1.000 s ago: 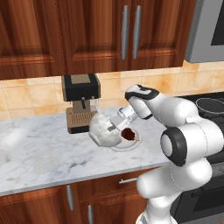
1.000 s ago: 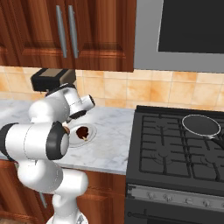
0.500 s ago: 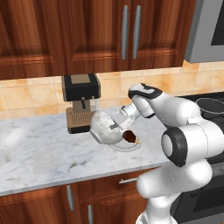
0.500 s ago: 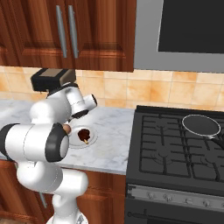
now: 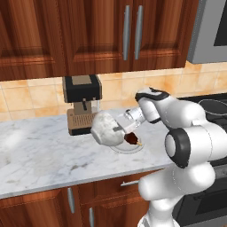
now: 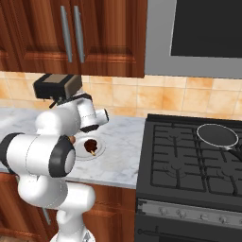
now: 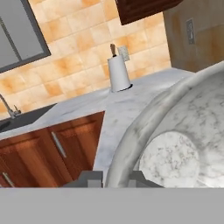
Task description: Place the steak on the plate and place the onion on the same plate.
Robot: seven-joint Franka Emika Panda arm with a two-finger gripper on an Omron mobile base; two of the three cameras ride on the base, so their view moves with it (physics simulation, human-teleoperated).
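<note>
Gripper point(image 5: 119, 131) pinches the rim of a tipped grey-white marble bowl point(image 5: 105, 127), lifted just in front of the coffee machine point(image 5: 81, 103). Right of that machine, the steak point(image 5: 132, 138) lies on the plate point(image 5: 129, 148), beside the bowl.

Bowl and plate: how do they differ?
The bowl is deep, marbled grey; the plate is flat, white. The bowl is tipped sideways, its rim in the gripper; the plate lies level on the counter, bearing the steak. Both are round.
</note>
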